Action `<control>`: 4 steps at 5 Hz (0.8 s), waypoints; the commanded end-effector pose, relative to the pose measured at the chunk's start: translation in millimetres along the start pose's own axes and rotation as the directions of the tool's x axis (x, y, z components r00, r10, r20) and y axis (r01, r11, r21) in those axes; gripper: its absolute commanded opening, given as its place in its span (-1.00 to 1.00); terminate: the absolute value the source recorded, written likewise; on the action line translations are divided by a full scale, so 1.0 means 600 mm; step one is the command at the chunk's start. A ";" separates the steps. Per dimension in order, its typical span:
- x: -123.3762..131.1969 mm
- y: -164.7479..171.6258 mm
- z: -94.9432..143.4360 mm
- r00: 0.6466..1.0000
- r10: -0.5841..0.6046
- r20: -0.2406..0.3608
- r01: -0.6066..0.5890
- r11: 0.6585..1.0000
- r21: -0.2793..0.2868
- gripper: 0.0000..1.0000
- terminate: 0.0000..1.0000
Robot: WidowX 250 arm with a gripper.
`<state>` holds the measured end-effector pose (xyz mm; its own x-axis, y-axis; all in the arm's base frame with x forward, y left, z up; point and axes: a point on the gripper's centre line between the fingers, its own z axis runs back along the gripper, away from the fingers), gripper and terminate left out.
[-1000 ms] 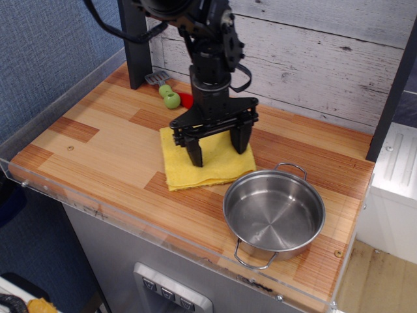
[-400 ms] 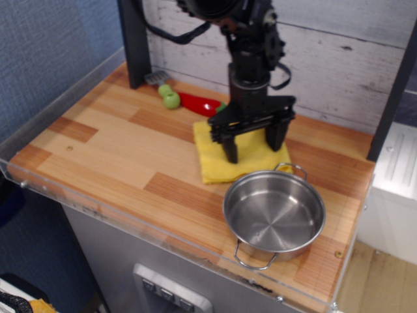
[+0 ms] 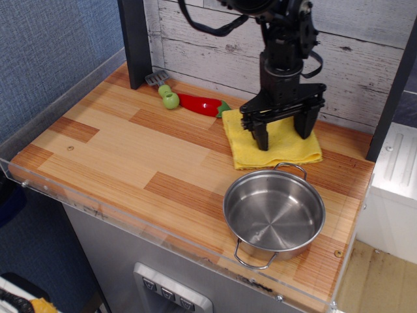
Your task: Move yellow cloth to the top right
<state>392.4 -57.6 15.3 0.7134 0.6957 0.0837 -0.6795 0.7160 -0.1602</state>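
Note:
The yellow cloth [image 3: 287, 151] lies flat and folded on the wooden table [image 3: 117, 143], at the back right near the plank wall. My gripper [image 3: 283, 139] stands straight down over the cloth's middle. Its two black fingers [image 3: 260, 138] are spread wide apart, with both tips down on the cloth. The cloth's near edge lies just behind the steel pot [image 3: 273, 212], and its middle shows between the gripper's fingers.
The steel pot stands empty at the front right. A red pepper [image 3: 201, 104], a green toy [image 3: 169, 98] and a grey utensil [image 3: 155, 78] lie at the back, left of the cloth. A dark post [image 3: 133, 39] stands at the back left.
My gripper has moved right and toward the back wall, and the yellow cloth has slid along under it from the table's middle to the back right. The red pepper is now uncovered.

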 end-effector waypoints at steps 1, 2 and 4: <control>-0.027 -0.039 0.027 0.998 -0.059 -0.010 0.058 0.997 -0.048 1.00 -1.00; -0.023 -0.049 0.051 0.998 -0.057 0.003 0.057 0.996 -0.071 1.00 -1.00; -0.007 -0.066 0.102 0.998 -0.025 0.050 0.031 0.990 -0.138 1.00 -1.00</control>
<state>404.0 -83.6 52.6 0.7238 0.6843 0.0891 -0.6532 0.7210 -0.2314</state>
